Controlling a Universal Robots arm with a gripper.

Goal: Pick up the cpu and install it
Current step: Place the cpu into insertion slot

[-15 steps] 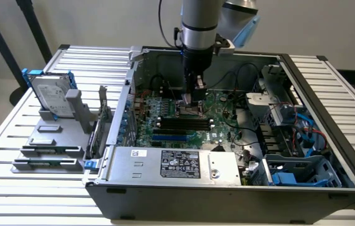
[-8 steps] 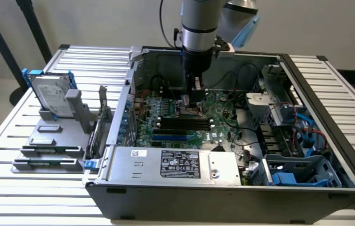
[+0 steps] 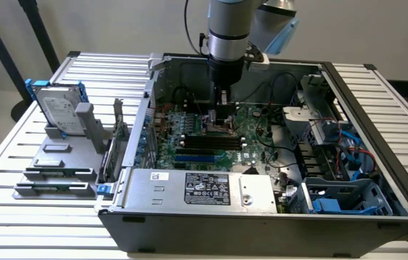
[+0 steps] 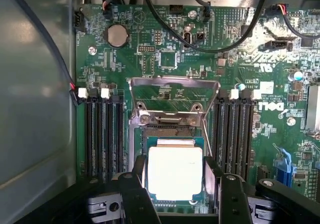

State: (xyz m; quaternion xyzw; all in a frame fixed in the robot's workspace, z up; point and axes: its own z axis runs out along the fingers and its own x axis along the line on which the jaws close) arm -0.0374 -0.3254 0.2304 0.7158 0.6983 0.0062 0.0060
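Note:
The cpu (image 4: 175,171), a small square chip with a bright silvery top, lies level over the open socket (image 4: 172,130) of the green motherboard (image 4: 165,59). My gripper (image 4: 176,173) is shut on it, with a black finger (image 4: 139,176) against each of two opposite edges. The socket's metal load plate (image 4: 172,97) stands hinged up just beyond the chip. In the exterior view my gripper (image 3: 222,120) reaches straight down into the open computer case (image 3: 262,227), low over the middle of the motherboard (image 3: 251,146), and hides the chip.
Black memory slots (image 4: 102,134) flank the socket on both sides, and black cables (image 4: 220,47) loop over the board beyond it. A power supply (image 3: 204,189) fills the case's near side. At the exterior view's left, a hard drive (image 3: 58,111) stands on a grey fixture.

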